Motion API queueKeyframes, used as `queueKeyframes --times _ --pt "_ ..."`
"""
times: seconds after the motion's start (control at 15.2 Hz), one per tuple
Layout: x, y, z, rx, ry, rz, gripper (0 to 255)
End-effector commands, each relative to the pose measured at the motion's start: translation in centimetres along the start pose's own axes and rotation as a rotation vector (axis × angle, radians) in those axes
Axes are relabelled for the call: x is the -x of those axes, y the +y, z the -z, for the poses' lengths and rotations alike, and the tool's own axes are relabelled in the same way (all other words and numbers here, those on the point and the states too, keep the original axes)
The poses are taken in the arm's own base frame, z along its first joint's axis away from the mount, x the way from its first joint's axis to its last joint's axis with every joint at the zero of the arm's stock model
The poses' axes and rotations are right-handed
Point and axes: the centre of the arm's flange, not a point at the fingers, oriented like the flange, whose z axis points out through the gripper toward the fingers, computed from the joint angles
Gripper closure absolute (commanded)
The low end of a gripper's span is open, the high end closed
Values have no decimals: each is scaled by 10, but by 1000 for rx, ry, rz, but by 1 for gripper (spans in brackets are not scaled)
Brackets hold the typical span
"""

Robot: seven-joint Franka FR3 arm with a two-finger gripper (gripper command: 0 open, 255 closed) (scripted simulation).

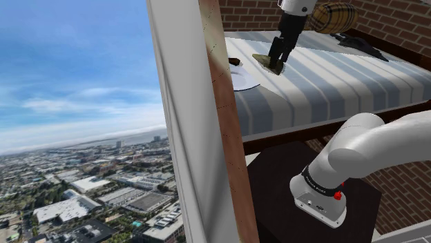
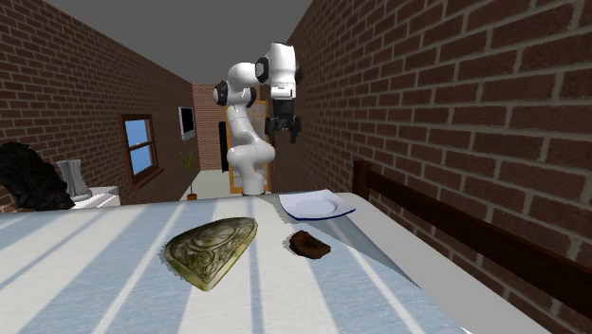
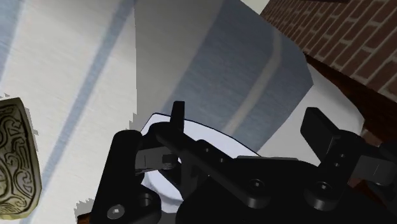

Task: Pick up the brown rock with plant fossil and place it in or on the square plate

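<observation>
The arm hangs high over the bed (image 2: 114, 285), and the gripper (image 2: 283, 133) is empty. In the wrist view its two black fingers (image 3: 178, 118) stand spread wide apart with nothing between them.

Down on the blue-and-white striped cover sits the brown rock (image 2: 308, 244). It's a small, dark, rough lump with a jagged outline, lying flat near the bed's edge. It lies on the cover, just beside the square plate (image 2: 311, 205) with a strip of cover between them. The plate is smooth, white and shallow, with rounded corners and a slightly raised rim.

On the second exterior view's left of the rock lies a carved slab (image 2: 211, 249). It's flat and wedge-shaped, olive-gold, with swirling relief lines across its face. The wrist view catches one rounded edge of it (image 3: 16, 165) off to the side of the gripper (image 3: 248, 118), with the plate (image 3: 213, 137) pale and glossy under the fingers.

From the shoulder view, the gripper (image 1: 277, 67) shows in front of the slab (image 1: 262, 61). The rock (image 1: 235, 62) peeks out beside a wall edge, right by the plate's (image 1: 243, 81) rim. A plaid pillow (image 1: 335, 17) rests against the red brick wall (image 2: 455, 114).
</observation>
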Motion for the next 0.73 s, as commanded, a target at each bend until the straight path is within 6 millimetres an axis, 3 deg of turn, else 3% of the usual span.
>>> queueKeyframes --times 0.0,0.66 --pt "-18 20 -4 -3 4 -1 0" --pt "-108 114 -29 -24 22 -9 0"
